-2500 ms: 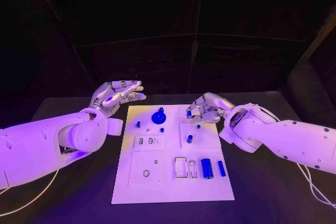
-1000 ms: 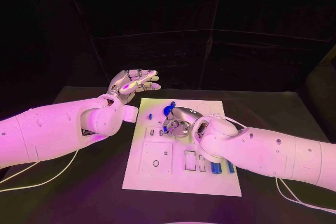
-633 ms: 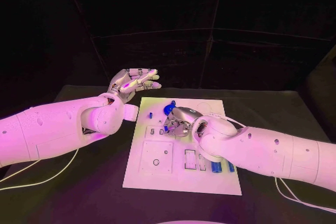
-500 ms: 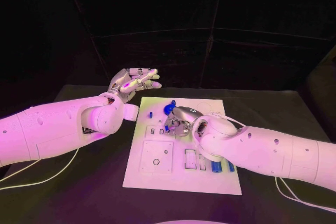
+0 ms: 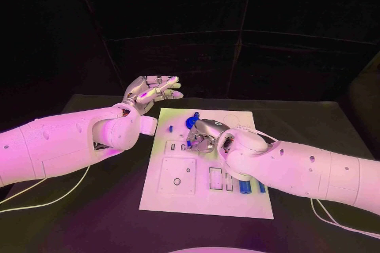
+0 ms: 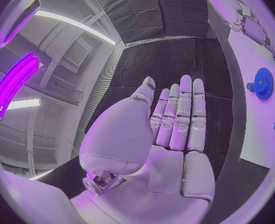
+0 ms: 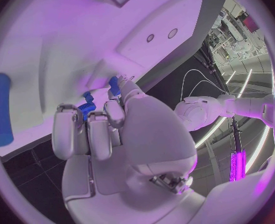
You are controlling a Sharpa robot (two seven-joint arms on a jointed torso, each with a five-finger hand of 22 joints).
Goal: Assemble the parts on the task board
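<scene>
The right robot hand [image 5: 204, 133] is curling over the white rectangular task board [image 5: 178, 201] mid-frame, hiding whatever it's gripping, can't tell. Blue toothed gear [image 6: 262, 83] is lying flat. Left robot hand [image 5: 150, 91] is hovering partly open upper left.

Right arm lay across the board; the near-left panels stayed reachable.

The right hand [image 5: 204, 136], fingers curled, sat low over the middle of the task board [image 5: 204, 204], beside the blue gear [image 5: 191, 122], and its arm crossed the board's right side, hiding part of the blue cylinders [image 5: 251, 187] there. The left hand [image 5: 150, 91] was raised beyond the board's far-left corner with its fingers straight and close together, well apart from the parts. The board's near-left panels and near edge lay uncovered, as did the black table [image 5: 95, 209] on the left.
</scene>
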